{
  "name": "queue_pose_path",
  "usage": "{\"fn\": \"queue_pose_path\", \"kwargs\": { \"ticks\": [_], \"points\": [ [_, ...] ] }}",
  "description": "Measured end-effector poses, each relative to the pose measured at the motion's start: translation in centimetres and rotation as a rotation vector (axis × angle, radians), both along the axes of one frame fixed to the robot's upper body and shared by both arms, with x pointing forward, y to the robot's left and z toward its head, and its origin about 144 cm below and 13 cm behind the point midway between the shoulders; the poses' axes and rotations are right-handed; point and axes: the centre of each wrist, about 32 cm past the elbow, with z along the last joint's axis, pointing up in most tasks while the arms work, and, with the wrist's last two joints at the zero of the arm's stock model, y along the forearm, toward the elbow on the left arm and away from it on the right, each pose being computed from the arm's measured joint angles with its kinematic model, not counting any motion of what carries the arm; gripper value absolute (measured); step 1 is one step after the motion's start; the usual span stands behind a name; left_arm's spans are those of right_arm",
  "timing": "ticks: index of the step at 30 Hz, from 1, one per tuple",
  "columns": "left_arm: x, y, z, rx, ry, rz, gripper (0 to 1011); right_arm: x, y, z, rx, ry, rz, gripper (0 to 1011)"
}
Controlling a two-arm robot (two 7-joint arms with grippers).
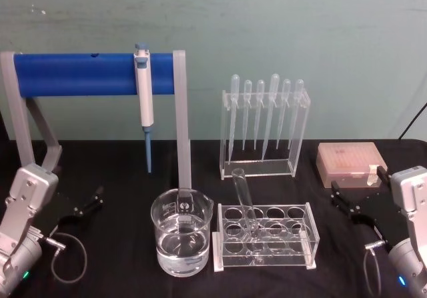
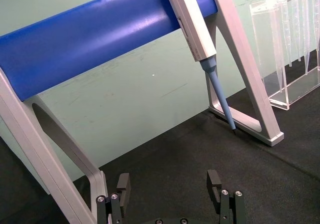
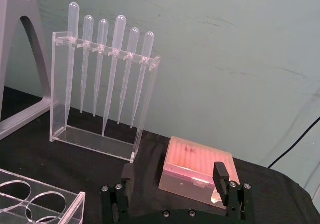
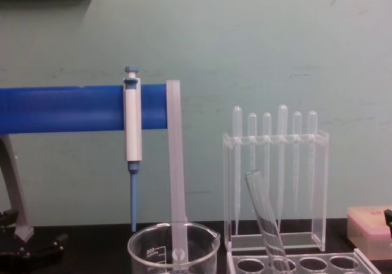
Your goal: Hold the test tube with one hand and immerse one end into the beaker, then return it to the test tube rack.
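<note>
The test tube (image 1: pixel 245 201) leans in its rack (image 1: pixel 264 238) beside the beaker (image 1: pixel 181 239), while the left gripper (image 2: pixel 170 189) and right gripper (image 3: pixel 175 180) hover over the worktop (image 1: pixel 120 178), jaws wide open and empty.

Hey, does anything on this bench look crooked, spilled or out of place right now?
Only the test tube: it leans sideways in the clear tube rack instead of standing upright, its open rim tipped toward the beaker. The beaker's water shows no spill. The pipettes hang straight.
</note>
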Motion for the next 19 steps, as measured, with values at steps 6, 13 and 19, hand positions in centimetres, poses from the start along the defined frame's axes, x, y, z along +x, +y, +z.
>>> {"fn": "queue_pose_path", "kwargs": {
  "ticks": [6, 13, 19],
  "points": [
    [0.0, 0.0, 0.0, 0.0, 0.0, 0.0, 1000, 0.0, 0.0, 0.0, 0.0, 0.0, 0.0, 1002],
    [0.0, 0.0, 0.0, 0.0, 0.0, 0.0, 1000, 0.0, 0.0, 0.0, 0.0, 0.0, 0.0, 1002],
    [0.0, 0.0, 0.0, 0.0, 0.0, 0.0, 1000, 0.0, 0.0, 0.0, 0.0, 0.0, 0.0, 1002]
  ]
}}
